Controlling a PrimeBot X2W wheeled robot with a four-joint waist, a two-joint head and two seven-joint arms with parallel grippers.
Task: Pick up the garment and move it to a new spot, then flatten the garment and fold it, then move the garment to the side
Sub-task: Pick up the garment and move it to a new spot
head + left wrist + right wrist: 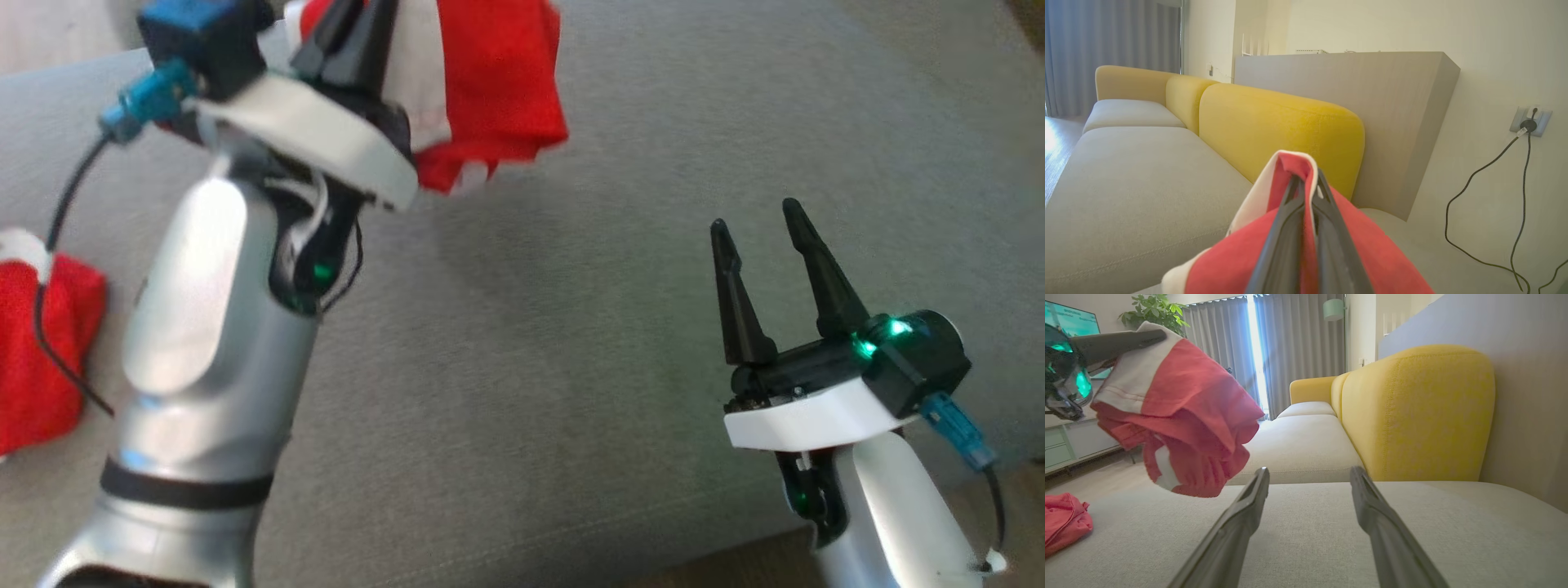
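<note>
The garment (498, 90), red with white panels, hangs bunched in the air above the grey sofa seat (571, 327). My left gripper (359, 16) is shut on its upper fold at the top left of the head view. In the left wrist view the two fingers (1290, 237) press together with red and white cloth (1229, 265) draped around them. The right wrist view has the garment (1196, 412) dangling clear of the cushion at the left. My right gripper (755, 219) stands open and holds nothing, low over the seat at the lower right (1309, 471).
A smaller red bundle (41, 359) lies on the seat at the far left (1063, 518). Yellow backrests (1412, 412) line the sofa's far side. A wooden panel (1372, 102) and a wall socket with a cable (1531, 120) stand beyond. The seat's front edge meets the floor (735, 563).
</note>
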